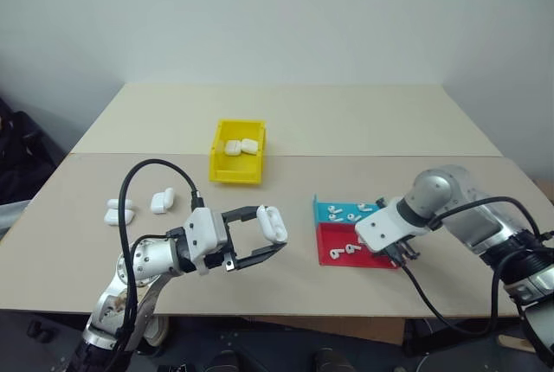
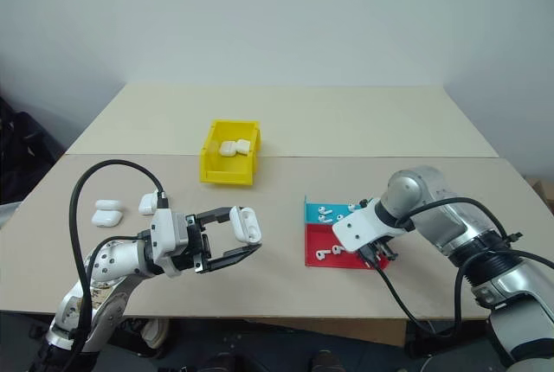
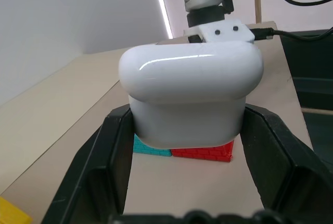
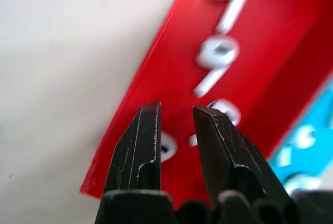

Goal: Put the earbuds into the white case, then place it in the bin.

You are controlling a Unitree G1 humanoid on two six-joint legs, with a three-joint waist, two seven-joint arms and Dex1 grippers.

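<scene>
The left pincer (image 1: pixel 264 235) is clamped on a white case (image 1: pixel 272 223), holding it up off the desk (image 1: pixel 346 130) near the front edge, fingers level and aimed toward the trays. It looks parked there so the other arm can bring the earbuds to it.

The right pincer (image 4: pixel 176 125) points steeply down over the red tray (image 1: pixel 333 242), its two fingers a narrow gap apart with nothing between them. Small white earbuds (image 4: pixel 217 53) lie loose on the red floor just past the fingertips, so I judge it is lining up to pinch one; they are tiny and glossy, and a slightly off squeeze could flick one away.

Behind the red tray, touching it, sits a blue tray (image 1: pixel 331 211) with more earbuds, both toward the front right of the desk. The yellow bin (image 1: pixel 234 169) stands in the middle of the desk, well apart from both arms, with two white cases already lying in it. Spare cases (image 1: pixel 162 201) rest near the left edge. The held case has its lid open as far as I can tell, so an earbud can go straight in.
</scene>
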